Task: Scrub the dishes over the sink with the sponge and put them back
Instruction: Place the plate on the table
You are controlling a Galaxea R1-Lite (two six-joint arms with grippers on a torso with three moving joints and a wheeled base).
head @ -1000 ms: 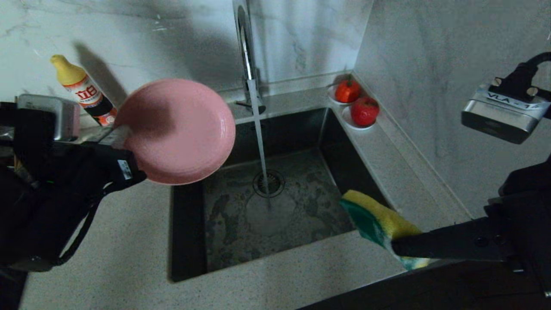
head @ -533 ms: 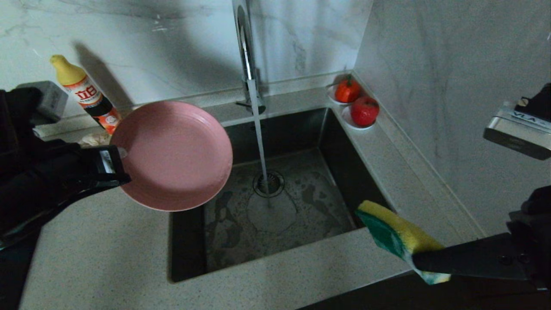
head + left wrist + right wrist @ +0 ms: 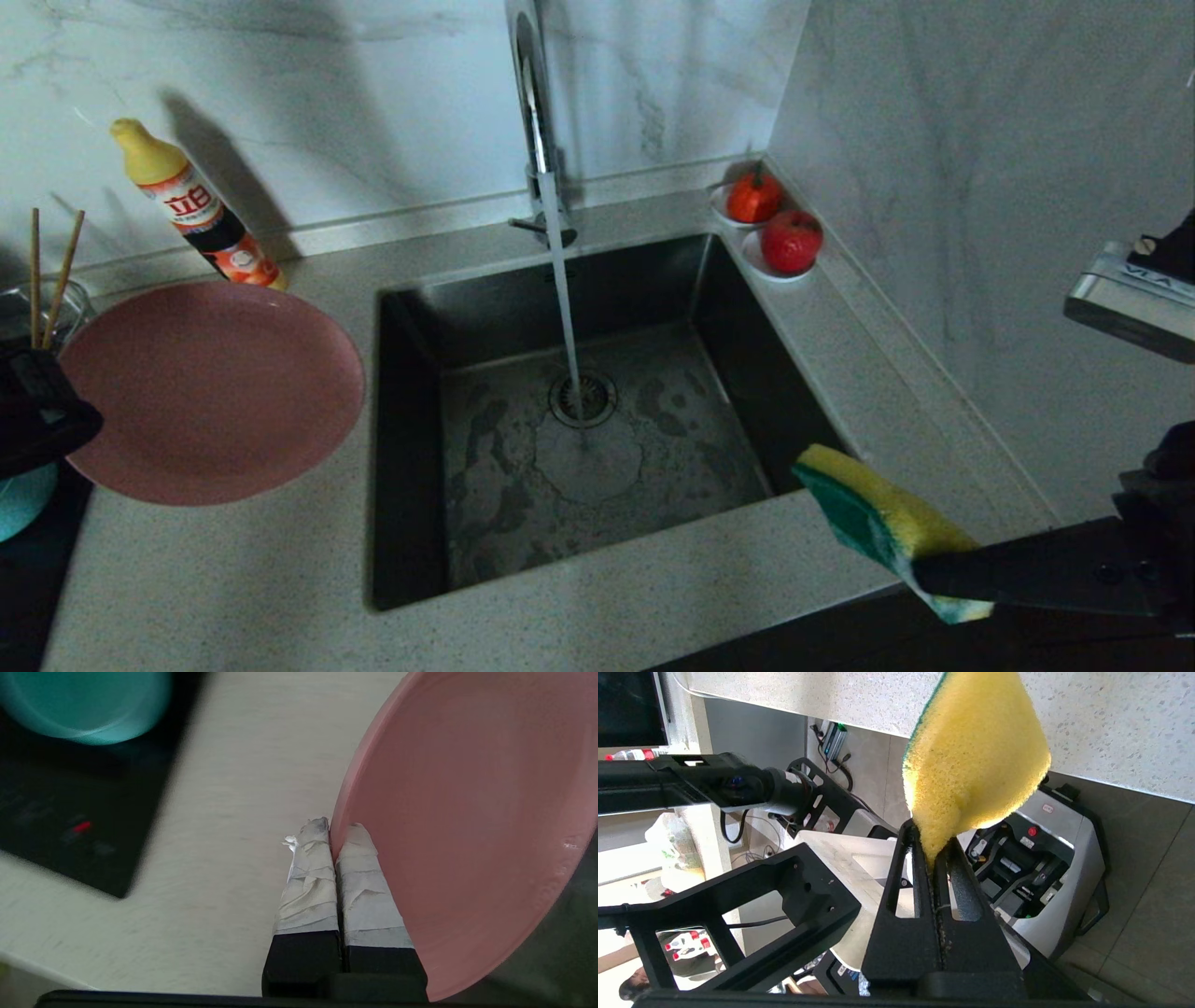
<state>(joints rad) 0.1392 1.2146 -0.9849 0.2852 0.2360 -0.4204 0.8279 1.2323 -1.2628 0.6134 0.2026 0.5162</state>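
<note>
Detergent bottle [image 3: 198, 207] behind pink plate [image 3: 215, 392] — perhaps touching — chopsticks [image 3: 49, 276] alongside.

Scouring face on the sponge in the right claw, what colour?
Green, on the rectangular yellow sponge clamped in the right claw; clearest in the head view.

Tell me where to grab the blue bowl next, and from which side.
Take the bowl by its rim, coming from above. Only an edge shows at the head view's left border, beside the plate, which the left end effector pinches by the rim. Its open top appears to face up; a thin wall suits pinching.
</note>
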